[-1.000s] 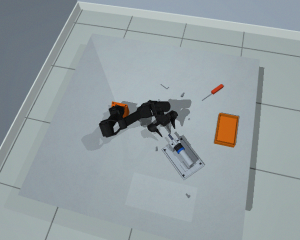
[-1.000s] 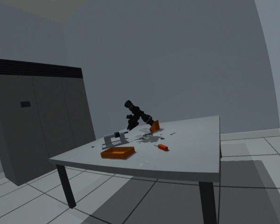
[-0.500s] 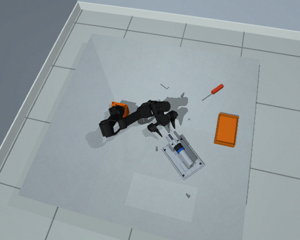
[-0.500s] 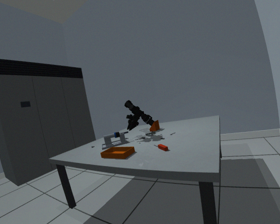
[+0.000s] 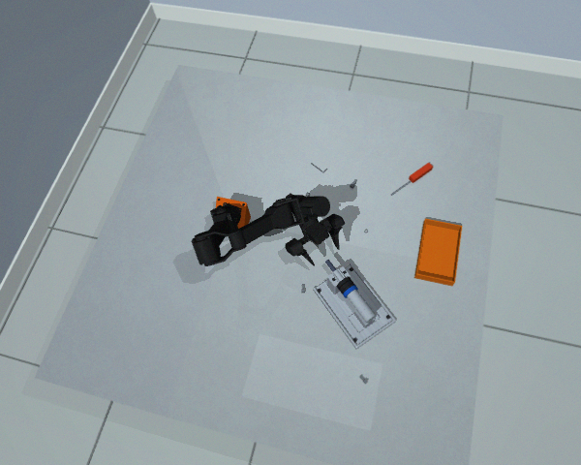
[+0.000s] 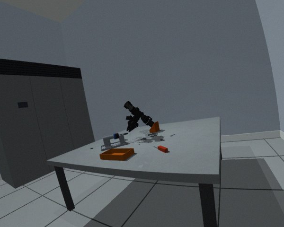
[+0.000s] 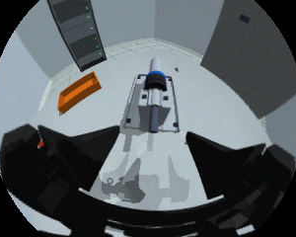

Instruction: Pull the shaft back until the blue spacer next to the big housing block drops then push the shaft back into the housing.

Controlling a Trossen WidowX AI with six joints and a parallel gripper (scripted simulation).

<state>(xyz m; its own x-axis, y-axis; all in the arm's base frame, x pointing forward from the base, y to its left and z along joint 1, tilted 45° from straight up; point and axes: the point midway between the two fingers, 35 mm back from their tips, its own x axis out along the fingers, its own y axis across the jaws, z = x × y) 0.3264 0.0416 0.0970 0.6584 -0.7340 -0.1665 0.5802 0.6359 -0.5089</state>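
The dark shaft point(image 5: 329, 264) point(image 6: 123, 134) point(image 7: 154, 118) sticks out of the smaller pale block point(image 6: 121, 139) on the base plate. The blue spacer point(image 5: 351, 291) point(image 6: 114, 136) point(image 7: 156, 72) sits in line with the shaft, between the black spacers point(image 5: 345, 284) point(image 7: 155, 81) and the pale cylinder point(image 5: 363, 307) at the big housing block point(image 6: 106, 141). How many black spacers there are, I cannot tell. My gripper point(image 5: 325, 256) point(image 6: 128, 130) point(image 7: 154, 132) is open and empty, above the shaft's free end. In the wrist view that end shows between the fingertips.
An orange tray point(image 5: 439, 250) point(image 6: 116, 155) point(image 7: 79, 93) stands beside the fixture. A red screwdriver point(image 5: 420, 172) point(image 6: 162, 148) and a hex key point(image 5: 322, 170) lie on the table. Small screws lie near the fixture point(image 5: 303, 288) and farther off, one being a grey screw point(image 5: 363, 378).
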